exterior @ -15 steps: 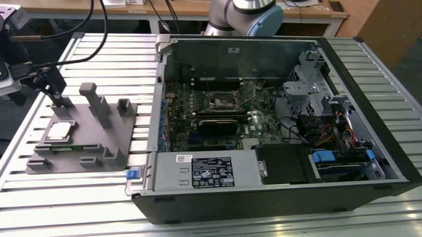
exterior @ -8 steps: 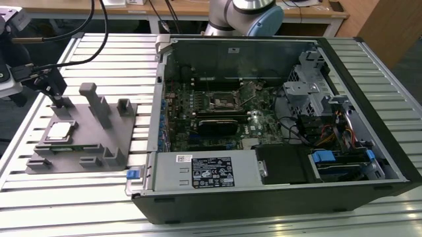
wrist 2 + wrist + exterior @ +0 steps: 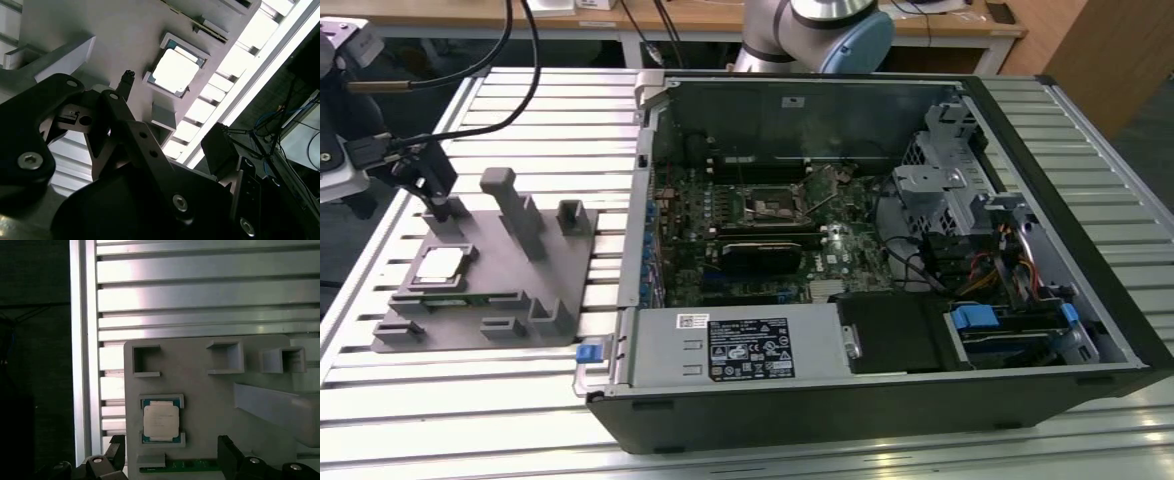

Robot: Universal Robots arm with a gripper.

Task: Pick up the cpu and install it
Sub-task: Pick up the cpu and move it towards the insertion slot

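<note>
The silver-topped square cpu (image 3: pixel 161 421) lies in a framed pocket of the grey plastic tray (image 3: pixel 210 400), with the black gripper (image 3: pixel 172 454) just beside it, fingers (image 3: pixel 228 451) spread apart.

The cpu (image 3: pixel 442 266) sits in the tray (image 3: pixel 494 262); the computer case (image 3: pixel 787 420) stands on the exterior view's right.

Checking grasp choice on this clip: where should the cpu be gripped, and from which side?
Come straight down from above and pinch two opposite side edges of the cpu. It lies flat in a shallow pocket of the grey tray, with raised lips at its corners, so probably only the mid-edges are free.
</note>
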